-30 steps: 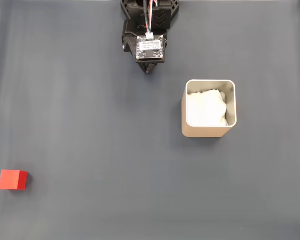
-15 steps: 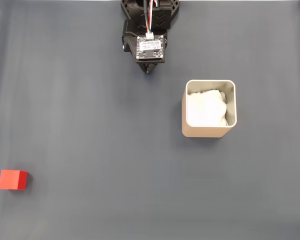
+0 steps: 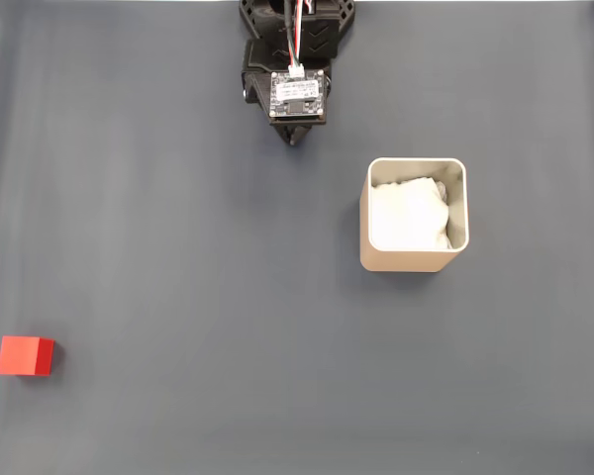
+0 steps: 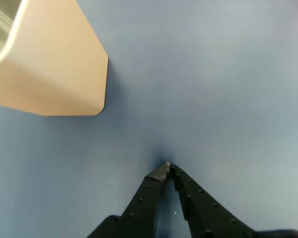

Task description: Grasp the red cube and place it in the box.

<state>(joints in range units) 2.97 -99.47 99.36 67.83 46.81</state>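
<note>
Fixed view from above: the red cube (image 3: 26,355) sits flat on the dark grey table (image 3: 178,247) near the lower left corner of the picture, well apart from everything else, with its top face and a darker right face showing. Nothing touches it.

Far across the table, right of centre, stands the box (image 3: 414,259), a beige square container with rounded corners and thin walls, upright, with its open top toward the camera. White soft padding (image 3: 406,216) fills most of its inside, bunched toward the left and lower part, leaving a strip of bare inner wall along the right side.

Above and to the left of the box, at the top edge of the picture, is the black arm (image 3: 295,40), with a small circuit board (image 3: 298,95) and red and white wires (image 3: 297,30) on top. The gripper (image 3: 295,139) pokes out just below the board, near the box's upper left corner but not touching it.

Wrist view: the gripper (image 4: 168,167) rises from the bottom edge with its two black fingers (image 4: 144,203) meeting at the tips, closed on nothing, just above the bare table (image 4: 213,89). The box's beige outer wall (image 4: 54,64) fills the upper left corner, apart from the fingertips.
</note>
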